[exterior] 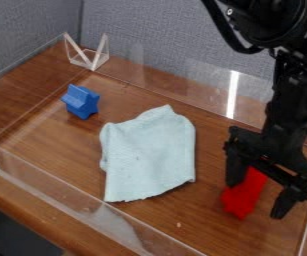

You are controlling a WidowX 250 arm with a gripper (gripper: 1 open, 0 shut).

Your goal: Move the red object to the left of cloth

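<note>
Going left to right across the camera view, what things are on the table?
Blue object → cloth → red object, with the open hand straddling it.
</note>
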